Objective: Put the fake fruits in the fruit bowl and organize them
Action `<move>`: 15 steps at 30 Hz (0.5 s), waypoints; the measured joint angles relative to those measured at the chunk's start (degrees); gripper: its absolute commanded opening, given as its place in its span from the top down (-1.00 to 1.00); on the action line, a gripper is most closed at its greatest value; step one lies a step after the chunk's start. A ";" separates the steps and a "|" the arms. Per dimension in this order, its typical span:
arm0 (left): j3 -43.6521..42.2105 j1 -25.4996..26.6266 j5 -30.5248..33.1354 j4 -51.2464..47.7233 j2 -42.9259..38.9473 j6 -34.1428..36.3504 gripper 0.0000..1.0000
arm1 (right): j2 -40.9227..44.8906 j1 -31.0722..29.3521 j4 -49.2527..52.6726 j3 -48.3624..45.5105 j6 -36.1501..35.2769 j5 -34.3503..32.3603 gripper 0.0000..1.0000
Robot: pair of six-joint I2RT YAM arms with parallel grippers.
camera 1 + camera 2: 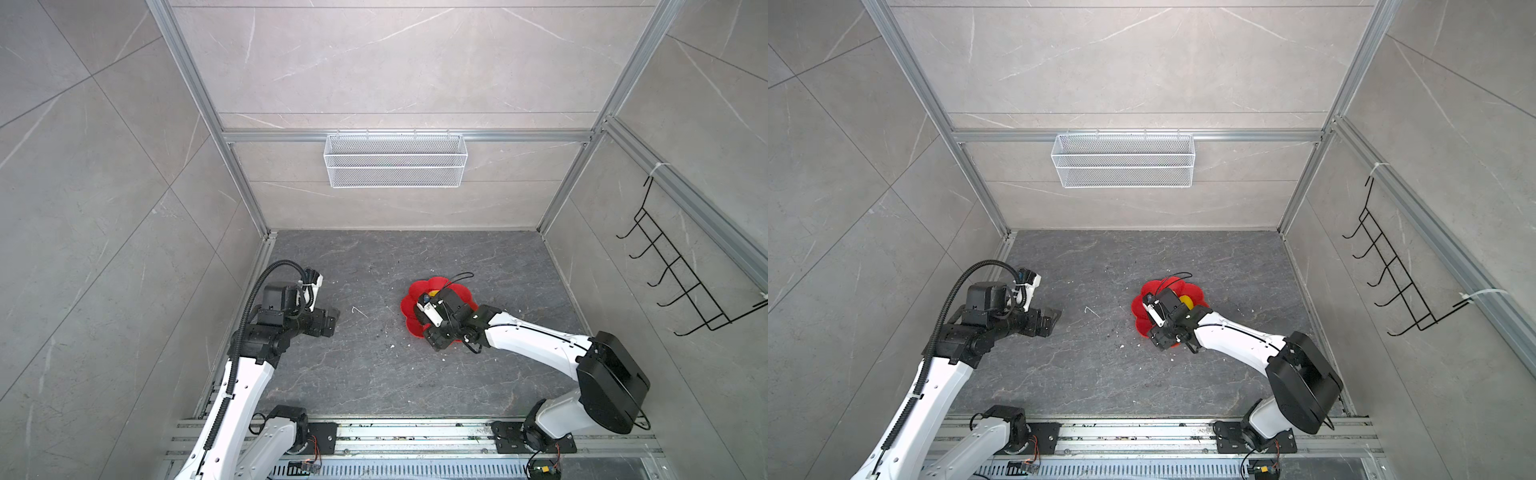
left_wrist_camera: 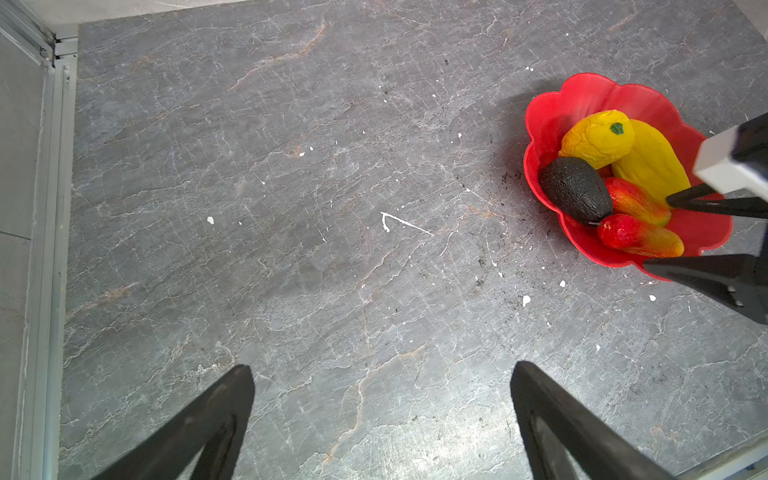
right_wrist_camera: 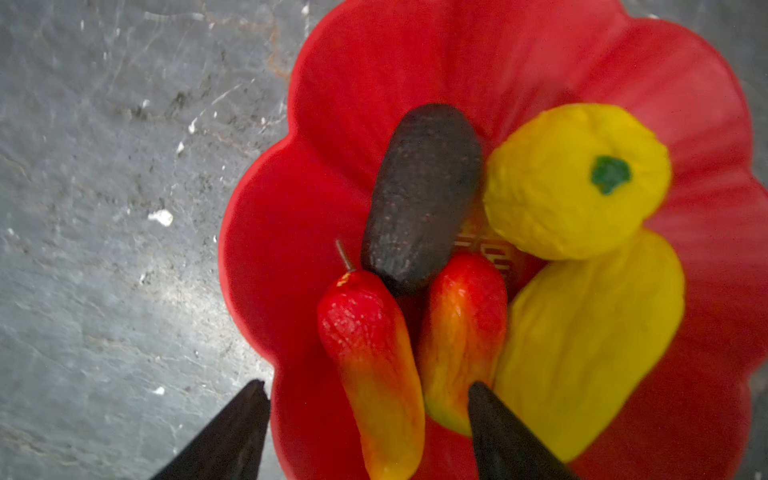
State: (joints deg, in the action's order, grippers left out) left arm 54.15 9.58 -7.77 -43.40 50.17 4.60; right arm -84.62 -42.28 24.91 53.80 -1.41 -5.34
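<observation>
Fingers of the right gripper stand wide apart and hold nothing. The stemmed red-and-yellow fruit lies between them, and they do not touch it. The second red-and-yellow fruit lies just beside it, and one black finger hides a bit of its end. The black avocado touches the tops of both. Next to it, the round yellow fruit with a green spot leans on the long yellow fruit.

All five sit inside the red flower-shaped fruit bowl, which rests on the grey stone table, a little right of the middle. In both top views the right arm covers most of the bowl, so only red rim and a bit of yellow show.

The left gripper is wide open too, over bare table, well apart from the bowl. Small white crumbs dot the table. A white wire basket hangs on the back wall and a black hook rack on the right wall
</observation>
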 measured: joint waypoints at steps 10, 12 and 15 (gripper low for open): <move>-6.58 0.02 6.08 16.09 -5.22 -10.78 -1.00 | 31.21 25.62 -16.59 -11.34 5.64 1.53 -0.75; -14.01 0.00 11.52 24.87 -6.54 -11.78 -1.00 | 34.27 31.71 -22.14 -16.48 8.13 1.55 -0.76; -28.13 0.00 20.55 40.30 -6.03 -11.37 -1.00 | 32.89 36.30 -27.87 -21.90 10.08 -0.76 -0.78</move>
State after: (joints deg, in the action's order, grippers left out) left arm 26.02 9.58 12.78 -3.09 44.14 -6.76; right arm -51.72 -5.98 -2.96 31.90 8.67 -6.11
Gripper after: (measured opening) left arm 0.999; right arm 0.887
